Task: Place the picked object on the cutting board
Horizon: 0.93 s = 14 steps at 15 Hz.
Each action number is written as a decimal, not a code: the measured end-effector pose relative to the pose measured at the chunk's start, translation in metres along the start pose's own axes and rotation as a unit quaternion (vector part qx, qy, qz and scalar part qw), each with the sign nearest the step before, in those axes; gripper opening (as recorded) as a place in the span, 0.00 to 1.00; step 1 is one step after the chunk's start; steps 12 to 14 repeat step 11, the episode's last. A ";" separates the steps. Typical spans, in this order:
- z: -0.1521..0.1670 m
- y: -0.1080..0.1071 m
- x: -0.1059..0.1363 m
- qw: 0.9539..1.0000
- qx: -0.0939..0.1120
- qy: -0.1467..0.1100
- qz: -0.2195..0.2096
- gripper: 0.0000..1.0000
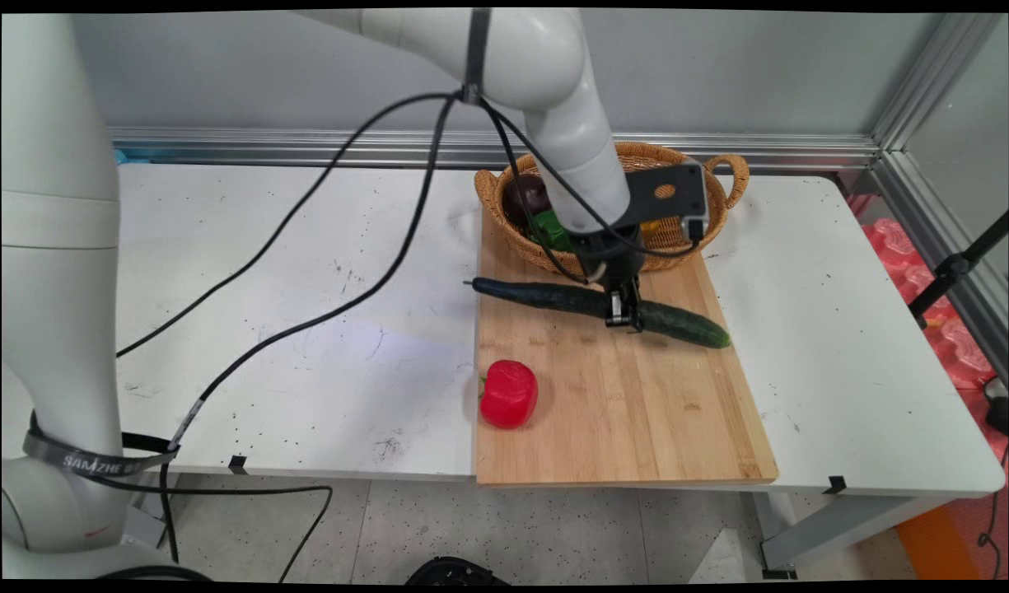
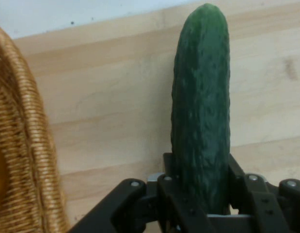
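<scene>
White table backed by a grey wall and an aluminium rail, carrying a wooden cutting board that runs from the near edge toward the far side. At the board's far end stands a wicker basket with two loop handles; inside it a dark purple item, a green item and a patch of yellow are partly hidden by the arm and cannot be identified further. A long dark green cucumber lies across the board just in front of the basket, its stem end overhanging the board's left edge above the table, its other end near the board's right edge. The black gripper descends on the cucumber right of its middle; in the hand view the gripper has a finger pressed against each flank of the cucumber, clamped on it, with the basket's woven wall to one side. A red bell pepper rests on the board's left edge, nearer the camera and well apart from the cucumber. Black cables hang from the arm over the table's left half.
</scene>
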 end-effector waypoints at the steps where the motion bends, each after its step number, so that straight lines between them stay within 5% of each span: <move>1: 0.007 -0.001 -0.001 1.000 -0.002 -0.001 0.000 0.00; 5: 0.032 -0.005 -0.005 1.000 -0.010 -0.004 -0.001 0.00; 6: 0.036 -0.006 -0.007 1.000 -0.011 -0.003 -0.003 1.00; 14: 0.037 -0.009 -0.017 1.000 -0.017 0.000 -0.001 1.00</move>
